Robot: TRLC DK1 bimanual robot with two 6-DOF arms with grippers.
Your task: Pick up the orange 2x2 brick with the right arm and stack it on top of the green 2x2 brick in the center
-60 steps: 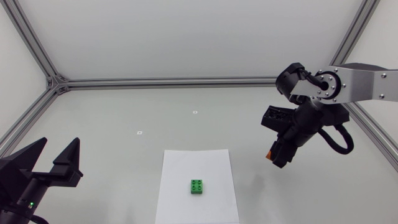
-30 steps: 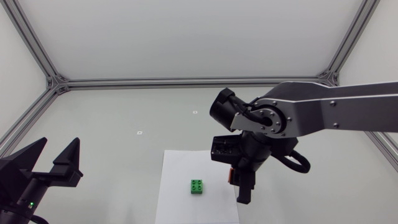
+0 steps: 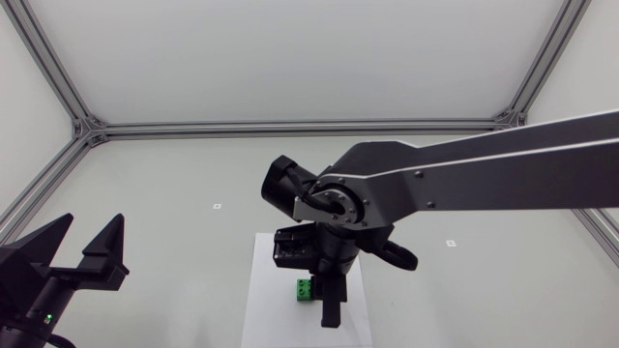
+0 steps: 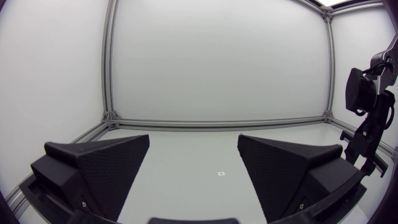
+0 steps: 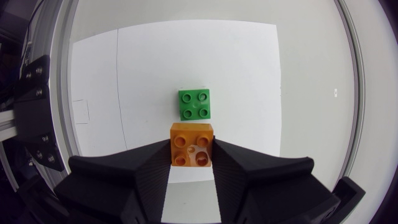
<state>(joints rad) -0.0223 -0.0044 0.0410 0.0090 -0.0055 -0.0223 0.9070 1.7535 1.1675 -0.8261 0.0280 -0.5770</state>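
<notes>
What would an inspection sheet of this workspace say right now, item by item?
Surface: grey table with a white paper sheet at its centre.
Job's things: green 2x2 brick on the sheet; orange 2x2 brick in the right gripper, not yet on the green one.
Clutter: nothing seen.
Grippers: right gripper shut on the orange brick, over the sheet; left gripper open, at the table's left side.
Cables: black cable looped at the right wrist.
Surroundings: metal frame rail along the table's edge.
</notes>
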